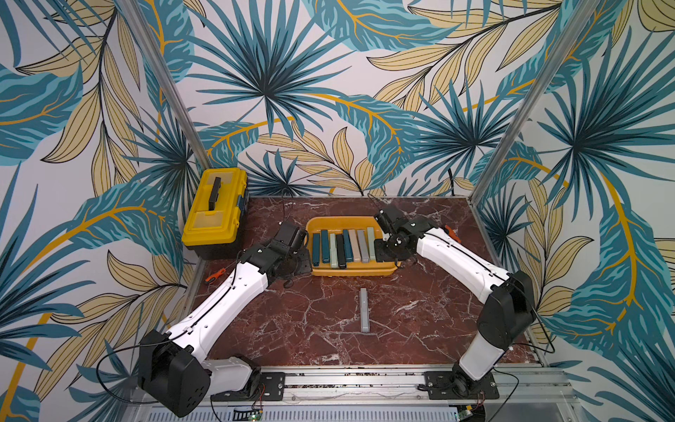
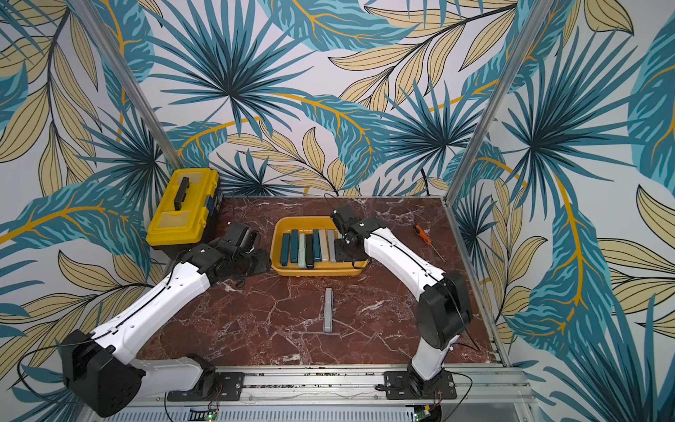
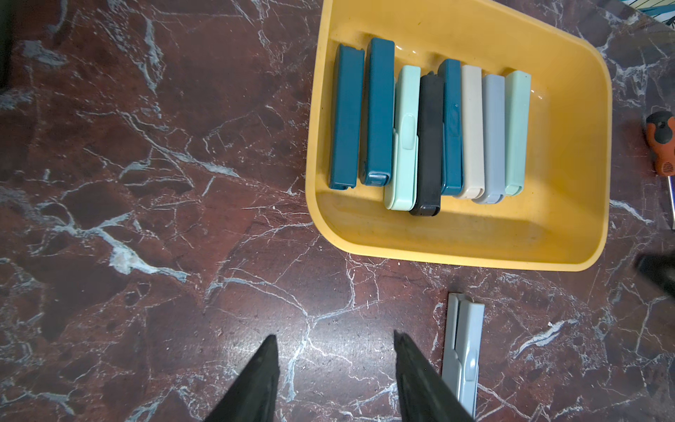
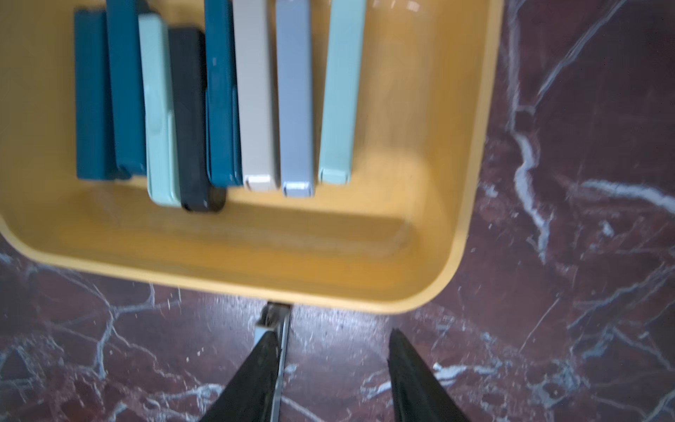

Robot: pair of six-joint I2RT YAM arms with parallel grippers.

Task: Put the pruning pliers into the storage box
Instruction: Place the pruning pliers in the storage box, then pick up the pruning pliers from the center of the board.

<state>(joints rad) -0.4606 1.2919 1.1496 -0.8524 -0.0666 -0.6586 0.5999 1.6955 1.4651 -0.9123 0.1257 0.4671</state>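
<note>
**A:** Where is the piece that remains, and how does it lie?

**B:** One grey pruning plier lies alone on the table, in front of the storage box and apart from it. Its long axis points at the box's near wall.

**A:** And the fingers?

**B:** The left fingers and right fingers both stand partly open and hold nothing. The plier lies outside both gaps. It is just beside one left finger, and its end is partly hidden behind one right finger. The right arm looks slightly nearer.

**A:** Counts?

**B:** Eight pruning pliers lie side by side in the box. Three are dark teal, two mint, one black, one beige and one grey. With the one on the table, that makes nine. There is also one yellow toolbox and two orange-handled tools.
</note>
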